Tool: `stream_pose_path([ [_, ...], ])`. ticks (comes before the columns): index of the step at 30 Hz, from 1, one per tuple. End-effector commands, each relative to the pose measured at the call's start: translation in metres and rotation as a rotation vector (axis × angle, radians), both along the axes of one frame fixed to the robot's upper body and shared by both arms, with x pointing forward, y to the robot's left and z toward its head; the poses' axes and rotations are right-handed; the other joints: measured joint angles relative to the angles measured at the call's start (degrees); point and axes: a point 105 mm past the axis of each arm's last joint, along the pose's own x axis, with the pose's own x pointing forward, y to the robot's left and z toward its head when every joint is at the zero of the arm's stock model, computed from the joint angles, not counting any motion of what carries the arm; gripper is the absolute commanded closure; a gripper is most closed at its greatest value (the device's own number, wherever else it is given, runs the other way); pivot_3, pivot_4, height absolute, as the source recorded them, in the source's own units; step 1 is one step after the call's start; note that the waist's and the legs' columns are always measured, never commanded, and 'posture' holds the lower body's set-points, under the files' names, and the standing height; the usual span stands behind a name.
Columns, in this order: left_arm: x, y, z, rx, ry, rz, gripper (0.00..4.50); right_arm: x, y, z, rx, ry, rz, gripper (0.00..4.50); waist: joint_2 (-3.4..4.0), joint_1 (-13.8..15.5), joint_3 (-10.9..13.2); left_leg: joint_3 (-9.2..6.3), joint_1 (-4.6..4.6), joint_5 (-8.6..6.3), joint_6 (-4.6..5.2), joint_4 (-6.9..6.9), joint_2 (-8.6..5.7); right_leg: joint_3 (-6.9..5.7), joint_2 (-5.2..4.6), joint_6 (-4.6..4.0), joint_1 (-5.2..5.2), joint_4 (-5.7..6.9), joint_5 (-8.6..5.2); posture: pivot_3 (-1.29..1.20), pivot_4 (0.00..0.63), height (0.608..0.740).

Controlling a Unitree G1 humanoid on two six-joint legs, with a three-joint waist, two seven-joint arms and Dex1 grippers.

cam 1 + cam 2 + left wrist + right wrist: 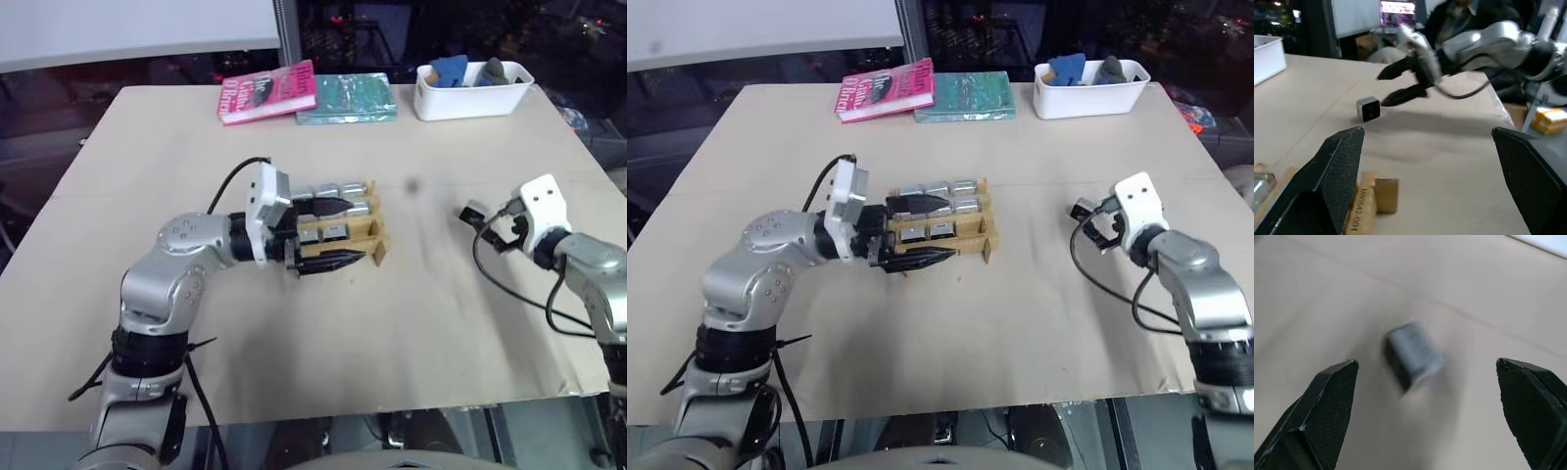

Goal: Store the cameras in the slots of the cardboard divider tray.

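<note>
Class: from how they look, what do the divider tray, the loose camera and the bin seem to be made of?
Tray: brown cardboard, matt; thin interlocking strips.
Camera: probably metal, silver-grey satin body, black lens face.
Bin: likely plastic; smooth white, rounded rim.

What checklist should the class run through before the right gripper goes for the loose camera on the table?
1. Right gripper open: ok.
2. Loose camera lies free on the table, ahead of the right gripper: ok.
3. Left gripper open, holding nothing: ok.
4. Left gripper clear of the cardboard divider tray: not ok, it hangs over it.
5. Free slot left in the tray: cannot tell.
</note>
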Motion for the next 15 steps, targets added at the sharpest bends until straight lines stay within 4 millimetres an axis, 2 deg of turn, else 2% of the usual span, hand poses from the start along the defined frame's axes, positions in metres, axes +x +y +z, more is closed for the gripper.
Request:
stream_pose_path([
  [1, -0.015, 0.003, 0.010, -0.028, -0.020, 0.013, 0.18, 0.013, -0.009, -0.002, -0.009, 0.022, 0.001, 0.00, 0.01, -0.12, 0.00, 0.02, 0.01, 0.00, 0.00, -0.03, 0.00, 0.03, -0.02, 0.00, 0.00, 0.00, 0.00, 0.00, 0.150, 0.740],
  [8, -0.024, 0.006, 0.006, -0.049, 0.006, 0.075, 0.18, 0.025, -0.006, -0.005, 0.034, 0.080, 0.059, 0.00, 0.01, -0.50, 0.00, 0.02, 0.02, 0.00, 0.00, -0.04, 0.00, 0.03, -0.22, 0.00, -0.01, 0.02, 0.00, 0.00, 0.150, 0.740],
  [9, -0.025, 0.006, 0.005, -0.050, 0.008, 0.079, 0.13, 0.026, -0.004, -0.004, 0.036, 0.076, 0.070, 0.51, 0.02, -0.56, 0.00, 0.03, 0.03, 0.00, 0.00, -0.04, 0.00, 0.03, -0.23, -0.01, -0.01, 0.03, 0.01, 0.00, 0.150, 0.740],
  [12, -0.024, 0.007, 0.004, -0.055, 0.013, 0.093, 0.13, 0.028, 0.004, -0.004, 0.044, 0.069, 0.118, 1.67, 0.02, -0.57, 0.00, 0.03, 0.03, 0.00, 0.00, -0.04, 0.00, 0.03, -0.22, -0.01, -0.01, 0.02, 0.01, 0.00, 0.150, 0.740],
  [14, -0.024, 0.007, 0.004, -0.057, 0.015, 0.096, 0.13, 0.028, 0.011, -0.004, 0.049, 0.072, 0.158, 2.74, 0.02, -0.62, 0.00, 0.04, 0.03, 0.00, 0.00, -0.04, 0.00, 0.03, -0.22, 0.00, -0.01, 0.01, 0.01, 0.00, 0.150, 0.740],
  [15, -0.023, 0.008, 0.004, -0.058, 0.015, 0.098, 0.13, 0.028, 0.013, -0.004, 0.046, 0.071, 0.169, 3.12, 0.01, -0.64, 0.00, 0.04, 0.03, 0.00, 0.00, -0.04, 0.00, 0.04, -0.22, 0.00, -0.01, 0.01, 0.01, 0.00, 0.150, 0.740],
])
